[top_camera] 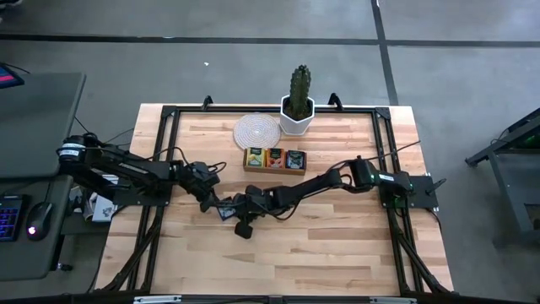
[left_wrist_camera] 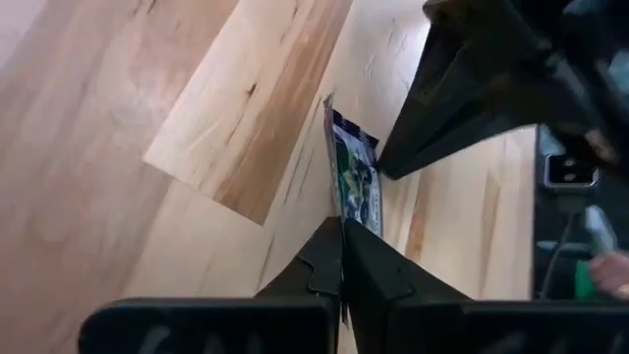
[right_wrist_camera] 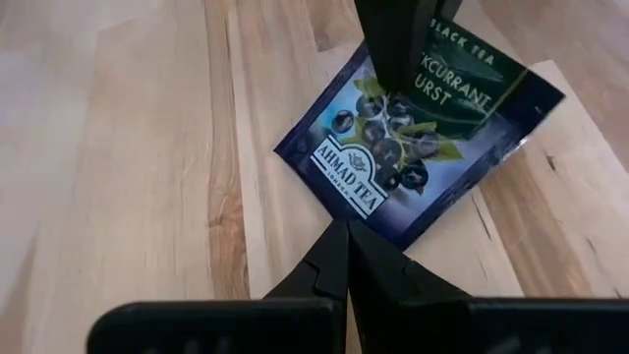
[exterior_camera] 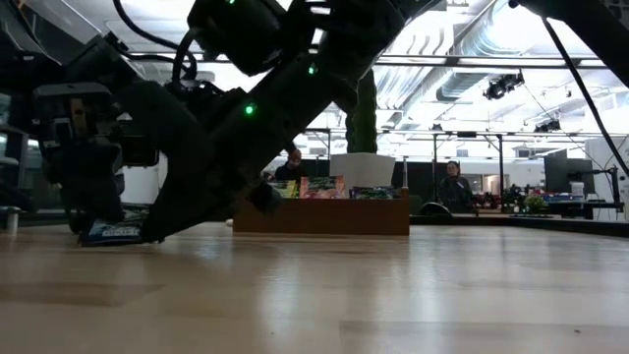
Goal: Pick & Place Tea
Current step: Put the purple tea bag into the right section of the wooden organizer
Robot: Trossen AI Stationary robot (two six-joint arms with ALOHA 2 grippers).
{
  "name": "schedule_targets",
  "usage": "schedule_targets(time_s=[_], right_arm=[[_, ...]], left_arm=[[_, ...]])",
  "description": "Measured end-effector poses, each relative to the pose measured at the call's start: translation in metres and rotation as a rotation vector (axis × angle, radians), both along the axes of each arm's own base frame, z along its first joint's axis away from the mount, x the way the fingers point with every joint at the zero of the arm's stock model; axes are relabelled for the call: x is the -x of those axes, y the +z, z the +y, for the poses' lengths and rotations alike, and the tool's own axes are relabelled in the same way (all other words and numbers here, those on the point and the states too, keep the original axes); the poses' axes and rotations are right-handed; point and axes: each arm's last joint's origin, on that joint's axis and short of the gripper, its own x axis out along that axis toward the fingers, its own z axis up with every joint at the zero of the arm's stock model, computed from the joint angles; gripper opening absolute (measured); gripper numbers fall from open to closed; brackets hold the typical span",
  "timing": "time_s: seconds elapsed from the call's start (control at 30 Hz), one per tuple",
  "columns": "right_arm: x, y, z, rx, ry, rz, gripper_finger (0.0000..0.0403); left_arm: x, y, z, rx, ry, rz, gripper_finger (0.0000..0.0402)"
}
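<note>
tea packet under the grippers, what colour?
Dark blue tea packet with a green label panel and berries; right wrist view shows it best.

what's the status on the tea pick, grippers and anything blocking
Left gripper shut on dark blue tea packet, edge-on. Right gripper shut, also holding it by the edge. Tray beyond, path unblocked.

The left gripper (right_wrist_camera: 398, 39) hides part of the dark tea packet's (right_wrist_camera: 393, 167) printed label.

One tray (top_camera: 274, 170), one cactus (top_camera: 299, 88), two grippers.
</note>
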Motion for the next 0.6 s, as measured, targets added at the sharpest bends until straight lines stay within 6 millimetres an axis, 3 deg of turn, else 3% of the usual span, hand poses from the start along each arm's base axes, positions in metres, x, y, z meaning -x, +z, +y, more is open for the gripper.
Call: schedule_targets(time_s=[0.4,0.6], right_arm=[[0.019,0.062,-0.002,-0.032,0.062,0.042,0.0],[0.034,0.107,-0.014,-0.004,0.089,0.021,0.0001]], left_arm=[[-0.008,0.009,0.002,-0.138,-0.067,-0.138,0.0],[-0.031,0.035,0.003,-0.231,-0.15,-0.232,0.0]])
